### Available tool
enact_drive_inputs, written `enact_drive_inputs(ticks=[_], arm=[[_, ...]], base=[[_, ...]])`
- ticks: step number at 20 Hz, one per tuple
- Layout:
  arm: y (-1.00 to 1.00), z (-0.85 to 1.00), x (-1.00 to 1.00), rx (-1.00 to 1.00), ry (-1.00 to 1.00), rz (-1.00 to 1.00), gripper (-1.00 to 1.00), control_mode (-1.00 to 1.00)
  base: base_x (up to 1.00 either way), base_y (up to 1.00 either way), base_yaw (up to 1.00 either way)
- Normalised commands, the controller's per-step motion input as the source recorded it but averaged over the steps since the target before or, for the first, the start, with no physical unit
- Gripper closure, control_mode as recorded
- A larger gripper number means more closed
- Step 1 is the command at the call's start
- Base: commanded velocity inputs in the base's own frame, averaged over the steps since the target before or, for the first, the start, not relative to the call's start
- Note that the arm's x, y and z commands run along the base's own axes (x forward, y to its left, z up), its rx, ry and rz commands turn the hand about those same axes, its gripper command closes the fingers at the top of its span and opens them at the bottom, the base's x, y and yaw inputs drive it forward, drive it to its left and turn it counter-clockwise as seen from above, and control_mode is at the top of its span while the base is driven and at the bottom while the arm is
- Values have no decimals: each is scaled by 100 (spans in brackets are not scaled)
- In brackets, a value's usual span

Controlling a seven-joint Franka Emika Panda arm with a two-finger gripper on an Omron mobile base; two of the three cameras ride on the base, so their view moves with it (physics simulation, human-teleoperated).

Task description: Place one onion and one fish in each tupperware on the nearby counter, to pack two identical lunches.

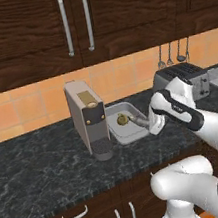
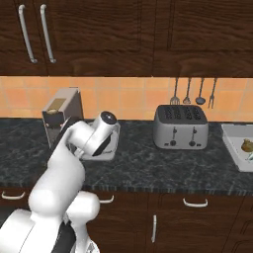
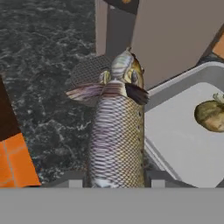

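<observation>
While gripped, scaly fish (image 3: pixel 117 131), rounded tupperware (image 3: pixel 183 144)

A long silvery-brown scaled fish (image 3: pixel 117 131) with dark side fins is held off the long black-grey marbled stone counter (image 1: pixel 45 168), its head pointing toward the coffee machine beside a shallow grey rectangular plastic tupperware (image 1: pixel 130 133). That container sits on the counter just right of the coffee machine, and a small round brown onion (image 1: pixel 122 120) lies inside it. A second grey tupperware (image 2: pixel 232 146) rests far right on the counter, holding another brown onion (image 2: pixel 246 145).
</observation>
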Motion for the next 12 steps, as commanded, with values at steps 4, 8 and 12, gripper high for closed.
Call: enact_drive_inputs(ticks=[4,8,12], arm=[[20,-11,86,-8,14,15,100,-100],[9,-30,50,-16,6,3,100,-100],[0,-88,9,-17,-8,6,100,-100]], base=[[0,0,0],[0,0,0],[0,0,0]])
